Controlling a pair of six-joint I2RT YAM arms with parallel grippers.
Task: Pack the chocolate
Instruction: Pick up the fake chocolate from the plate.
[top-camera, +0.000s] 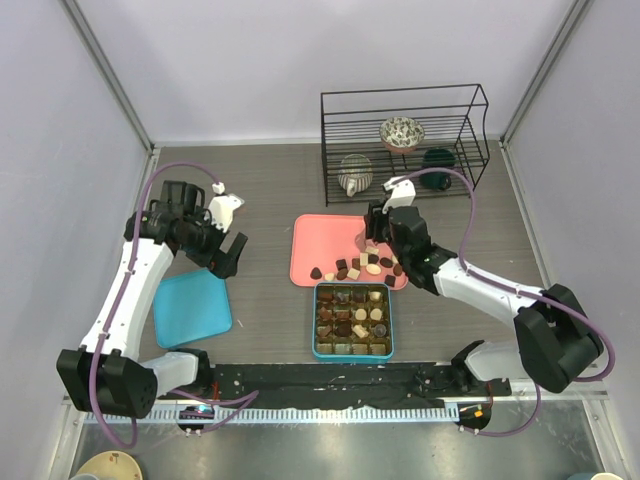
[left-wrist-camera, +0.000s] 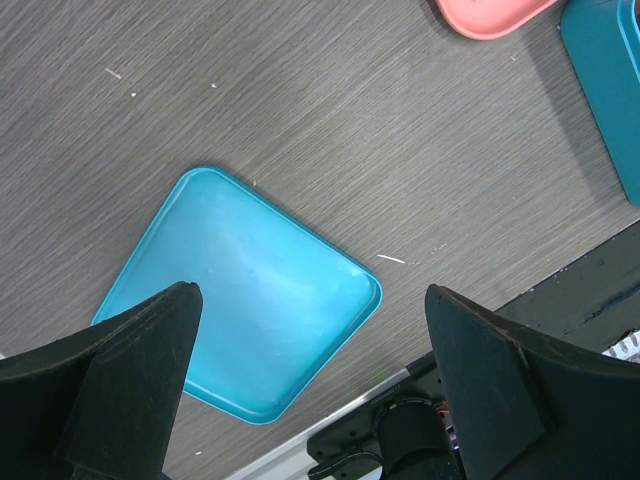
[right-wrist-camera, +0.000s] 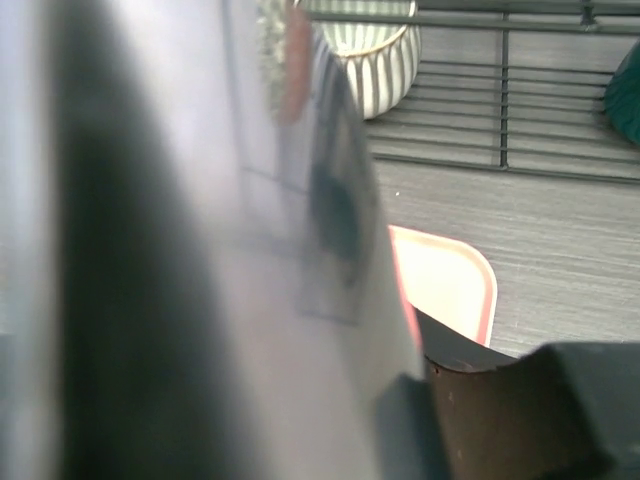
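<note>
The left gripper (top-camera: 229, 256) is being held wide open, empty, above the blue lid (top-camera: 192, 308). Chocolate (top-camera: 372, 268) is lying along the pink tray's (top-camera: 325, 240) near edge, just nearside of the right gripper (top-camera: 372, 238), whose opening cannot be told. More pieces are sitting in the box (top-camera: 318, 322).

Enclosure: we see pale, plain walls (top-camera: 300, 60) on three sides, with metal posts (top-camera: 108, 75) at the corners.
Tabletop: our grey wood-grain surface (top-camera: 260, 200) meets them.
Furniture: a black wire rack (top-camera: 400, 90) stands back right.
Light: soft and even.
</note>
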